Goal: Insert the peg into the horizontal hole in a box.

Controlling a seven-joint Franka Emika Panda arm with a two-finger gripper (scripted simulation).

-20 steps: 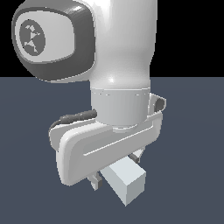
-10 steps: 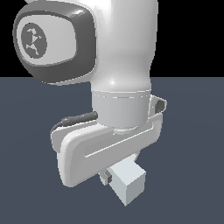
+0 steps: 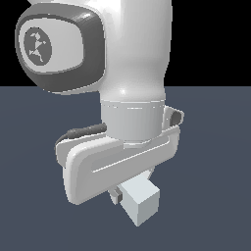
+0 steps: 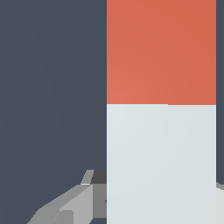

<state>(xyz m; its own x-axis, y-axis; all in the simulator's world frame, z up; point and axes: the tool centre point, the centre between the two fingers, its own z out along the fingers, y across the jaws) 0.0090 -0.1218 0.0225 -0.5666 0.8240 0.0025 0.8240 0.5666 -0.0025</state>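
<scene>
Exterior view: the arm fills most of the frame, with its white wrist housing at centre. The end effector sits beneath the housing, at 6 o'clock from it; only one dark finger shows, at 9 o'clock from the peg. The peg's white-grey end projects below the housing, clear of the dark worktop.

Wrist view: a grey finger lies against the peg's white-grey section, and the red section extends beyond it. The end effector is clamped on the peg. Box and hole appear in neither view.
</scene>
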